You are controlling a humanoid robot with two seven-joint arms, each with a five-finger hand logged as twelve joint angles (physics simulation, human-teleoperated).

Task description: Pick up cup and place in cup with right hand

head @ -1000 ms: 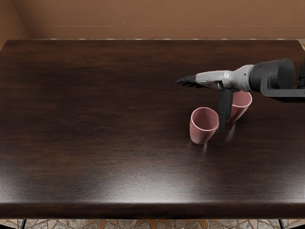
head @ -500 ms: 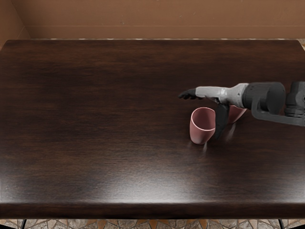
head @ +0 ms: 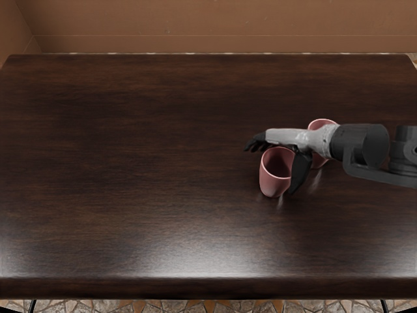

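pink cups [head: 272,186], two; one right hand [head: 281,137]

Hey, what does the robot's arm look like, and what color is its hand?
The right arm is dark grey, nearly black, with a fat, rounded part like a drum. Closer to the right hand, it turns pale, silvery grey. The slim fingers are black.

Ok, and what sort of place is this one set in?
Probably a plain simulated room: a dark wood table, a brown wall behind it, stone-patterned floor below.
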